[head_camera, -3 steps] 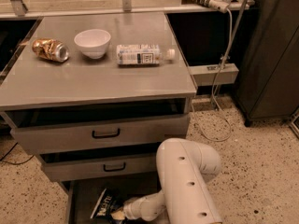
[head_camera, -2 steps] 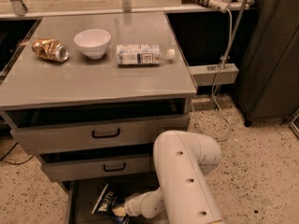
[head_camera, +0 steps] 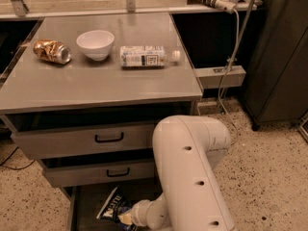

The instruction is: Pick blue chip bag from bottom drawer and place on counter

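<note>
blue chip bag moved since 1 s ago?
Yes, slightly: the blue chip bag, at the end effector in the bottom drawer, sits nearer the middle drawer front above.

The gripper (head_camera: 125,218) is down in the bottom drawer (head_camera: 87,203), right at the blue chip bag (head_camera: 112,207), well below the counter (head_camera: 96,83).

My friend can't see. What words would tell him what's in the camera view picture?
The robot's white arm reaches down, with its gripper at the blue chip bag in the open bottom drawer. On the counter above sit a crushed gold can, a white bowl and a water bottle lying on its side.
</note>
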Robot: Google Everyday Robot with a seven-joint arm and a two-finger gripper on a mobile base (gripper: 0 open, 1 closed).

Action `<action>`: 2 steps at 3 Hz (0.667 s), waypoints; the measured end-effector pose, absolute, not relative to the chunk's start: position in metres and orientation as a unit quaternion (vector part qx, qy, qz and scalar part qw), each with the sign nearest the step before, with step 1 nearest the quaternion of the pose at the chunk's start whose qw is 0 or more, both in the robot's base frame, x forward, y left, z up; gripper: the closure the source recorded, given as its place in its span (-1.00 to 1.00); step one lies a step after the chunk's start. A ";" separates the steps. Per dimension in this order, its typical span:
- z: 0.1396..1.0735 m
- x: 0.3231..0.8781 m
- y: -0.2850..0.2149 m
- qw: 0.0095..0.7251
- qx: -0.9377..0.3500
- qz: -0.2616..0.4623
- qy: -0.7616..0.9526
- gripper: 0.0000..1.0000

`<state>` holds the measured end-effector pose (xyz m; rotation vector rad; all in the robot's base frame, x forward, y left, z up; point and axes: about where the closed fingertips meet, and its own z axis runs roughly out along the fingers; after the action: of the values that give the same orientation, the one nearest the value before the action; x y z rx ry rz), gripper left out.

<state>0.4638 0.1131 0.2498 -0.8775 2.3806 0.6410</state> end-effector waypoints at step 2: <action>0.289 0.429 0.092 0.256 -0.313 0.219 0.888 1.00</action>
<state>0.4286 0.0916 0.2892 -0.8506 2.4107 0.5951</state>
